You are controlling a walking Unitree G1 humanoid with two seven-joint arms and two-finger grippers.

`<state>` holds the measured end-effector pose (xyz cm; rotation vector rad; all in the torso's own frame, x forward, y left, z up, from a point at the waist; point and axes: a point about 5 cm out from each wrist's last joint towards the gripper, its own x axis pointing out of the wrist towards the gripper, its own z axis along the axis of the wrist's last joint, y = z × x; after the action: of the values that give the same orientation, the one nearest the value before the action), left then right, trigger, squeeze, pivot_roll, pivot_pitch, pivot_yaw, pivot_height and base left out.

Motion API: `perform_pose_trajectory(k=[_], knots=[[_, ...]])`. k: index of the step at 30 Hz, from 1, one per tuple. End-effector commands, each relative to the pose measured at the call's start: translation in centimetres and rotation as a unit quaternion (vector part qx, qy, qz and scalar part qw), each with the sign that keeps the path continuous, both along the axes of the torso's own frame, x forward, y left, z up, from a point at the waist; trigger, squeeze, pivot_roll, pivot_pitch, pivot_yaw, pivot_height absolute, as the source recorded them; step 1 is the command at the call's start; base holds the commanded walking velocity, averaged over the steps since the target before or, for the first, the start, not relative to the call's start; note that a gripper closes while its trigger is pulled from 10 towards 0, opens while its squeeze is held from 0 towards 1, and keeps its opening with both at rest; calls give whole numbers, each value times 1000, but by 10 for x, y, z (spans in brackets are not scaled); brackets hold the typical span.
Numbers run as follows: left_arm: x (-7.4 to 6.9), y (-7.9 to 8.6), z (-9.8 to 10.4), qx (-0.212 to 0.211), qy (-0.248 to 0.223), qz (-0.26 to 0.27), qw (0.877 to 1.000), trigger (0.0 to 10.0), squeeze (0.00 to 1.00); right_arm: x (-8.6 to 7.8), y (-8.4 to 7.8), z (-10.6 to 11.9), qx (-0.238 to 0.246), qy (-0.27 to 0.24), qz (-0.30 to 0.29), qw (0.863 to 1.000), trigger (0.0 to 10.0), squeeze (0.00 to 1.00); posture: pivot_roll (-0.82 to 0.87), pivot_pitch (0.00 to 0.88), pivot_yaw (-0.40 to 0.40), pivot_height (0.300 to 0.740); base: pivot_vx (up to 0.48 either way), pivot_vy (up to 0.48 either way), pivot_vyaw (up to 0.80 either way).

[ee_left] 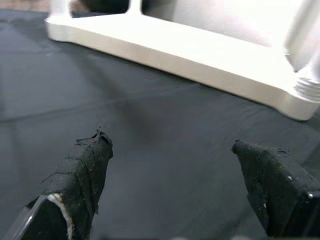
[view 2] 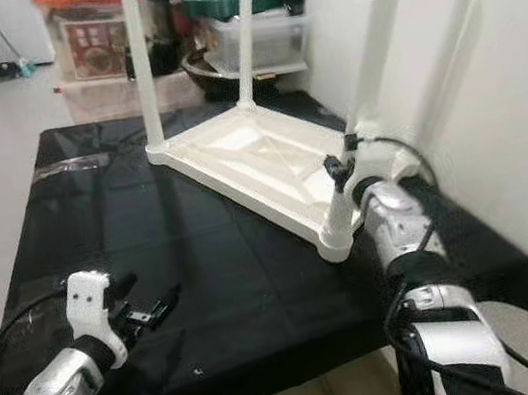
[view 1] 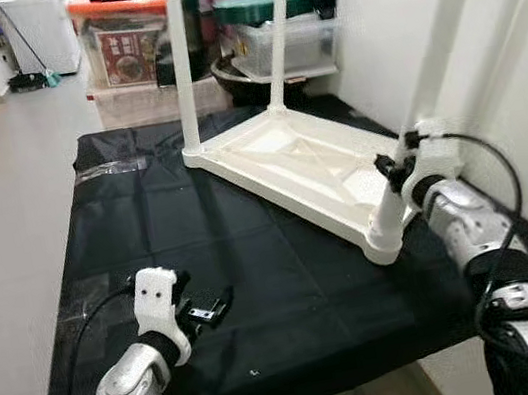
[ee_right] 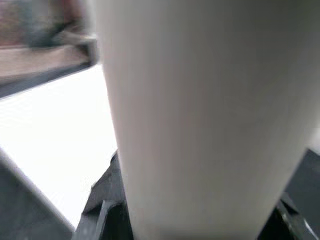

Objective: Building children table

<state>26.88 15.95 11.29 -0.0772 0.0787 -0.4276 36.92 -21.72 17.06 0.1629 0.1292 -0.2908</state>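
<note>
- The right gripper (view 1: 400, 173) is sitting low on the near table leg (view 1: 428, 89), and honestly its fingers are plainly visible at the leg in the head views. In the right wrist view the leg (ee_right: 200, 115) is filling the gap between the two black fingers, so it's looking pinched around the leg.
- That wrist shot is also blurry, with just a washed-out white slab of the tabletop underside behind the leg.
- The tops of the legs are getting cut off by the frame edge in the head views, and the far-right leg (view 1: 506, 35) is blending into the white wall (view 1: 386, 15), so it's hard to trace.
- The children's table (view 1: 304, 165) is lying upside down on a black cloth (view 1: 259, 289), toward the robot's right and close to the wall. It's all white plastic, with a ribbed underside facing up and four round legs standing up from the corners.
- The near corner socket (view 1: 387, 238) is sitting right by the right wrist.
- The left gripper (view 1: 207, 309) is hovering low over the cloth, well apart from the table, with nothing in it. In the left wrist view its cloth-wrapped fingertips (ee_left: 90, 165) are spread wide, with the table's edge (ee_left: 180, 55) ahead of them.
- Storage bins (view 1: 121, 39) and clutter are piling up beyond the far end, too jumbled to sort out.
</note>
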Motion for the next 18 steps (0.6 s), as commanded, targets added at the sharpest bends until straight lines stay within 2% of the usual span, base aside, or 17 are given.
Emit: perform_pose_trajectory(k=[1, 4, 5, 7, 9, 10, 11, 13, 14, 15, 18], knots=[[0, 0, 3, 7, -5, 0, 1000, 10000, 0, -14, 4, -31, 33, 75, -38, 996, 0, 0, 112, 0, -108, 740, 0, 0, 0], [1, 0, 3, 8, -4, -2, 1000, 10000, 0, -21, 48, -24, 41, 69, -20, 997, 0, 0, 106, 0, -108, 740, 0, 0, 0], [1, 0, 3, 8, -4, -2, 1000, 10000, 0, -21, 48, -24, 41, 69, -20, 997, 0, 0, 106, 0, -108, 740, 0, 0, 0], [3, 0, 3, 9, -5, -1, 1000, 10000, 0, -16, 68, -16, 36, 68, 11, 997, 0, 0, 102, 0, -111, 740, 0, 0, 0], [3, 0, 3, 9, -5, -1, 1000, 10000, 0, -16, 68, -16, 36, 68, 11, 997, 0, 0, 102, 0, -111, 740, 0, 0, 0], [4, 0, 4, 9, -6, 0, 1000, 10000, 0, -14, 74, -14, 37, 72, 19, 996, 0, 0, 102, 0, -111, 740, 0, 0, 0], [4, 0, 4, 7, -7, 0, 1000, 10000, 0, -6, 77, -4, 45, 49, 59, 996, 10000, 0, 98, 0, -113, 740, 0, 0, 0], [5, -1, 4, 7, -8, 1, 1000, 10000, 0, -3, 79, 4, 51, 34, 79, 995, 10000, 0, 98, 0, -113, 740, 0, 0, 0], [5, -1, 4, 6, -8, 1, 1000, 10000, 0, -2, 80, 10, 55, 23, 90, 994, 10000, 1000, 98, 0, -113, 740, 0, 0, 0], [4, -3, 2, 4, -6, -1, 1000, 10000, 0, 0, 74, 20, 64, 3, 114, 991, 10000, 1000, 86, 0, -110, 740, 0, 0, 0], [3, -4, 1, 3, -4, -2, 1000, 10000, 0, -2, 71, 27, 70, -5, 121, 990, 10000, 1000, 86, 0, -110, 740, 0, 0, 0]])
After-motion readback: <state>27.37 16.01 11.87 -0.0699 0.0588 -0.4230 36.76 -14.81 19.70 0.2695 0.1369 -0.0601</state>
